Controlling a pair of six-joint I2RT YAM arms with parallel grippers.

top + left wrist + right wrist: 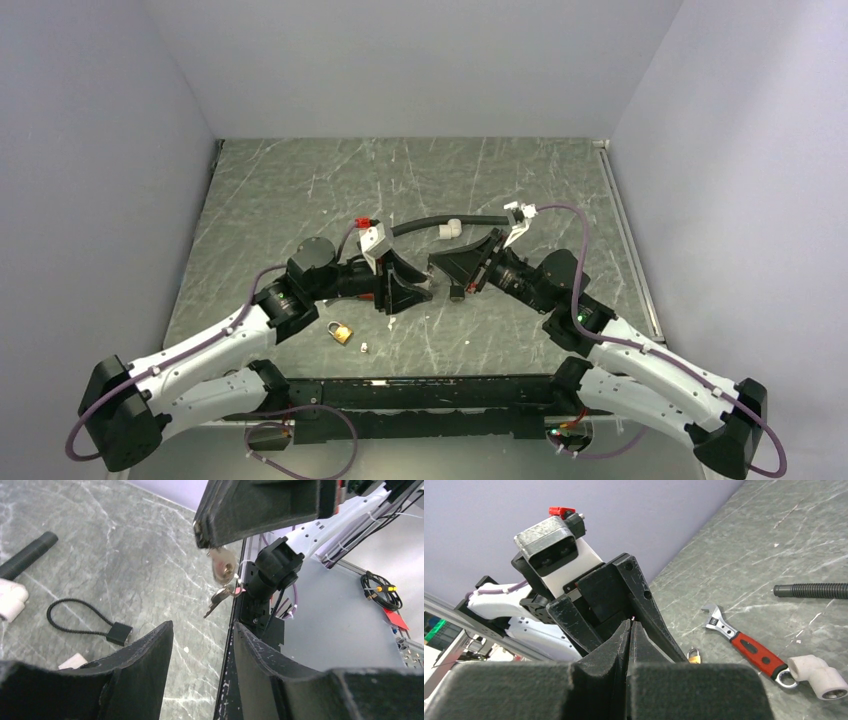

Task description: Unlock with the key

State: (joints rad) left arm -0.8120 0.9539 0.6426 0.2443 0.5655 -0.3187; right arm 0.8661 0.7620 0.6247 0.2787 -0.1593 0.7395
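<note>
The thin silvery-grey metal key [223,566] hangs in the air, pinched at its upper end by the closed right fingers [621,647]. What shows below them looks like its round, holed head, with a second key [216,601] dangling beneath. Facing it, the left fingers [150,667] stand parted and hold nothing, their gap just short of the hanging metal. The small brass padlock [340,331] lies on the grey marbled bench [300,190] beside the left forearm, well apart from both pairs of fingers. We read the step as a mid-air handover of the key. To do it well, we would advance the left fingers until they bracket the flat head, not the loose lower key. We would then close squarely on its faces and release the right only once that grip is firm, since a swinging key is easily nipped askew.
</note>
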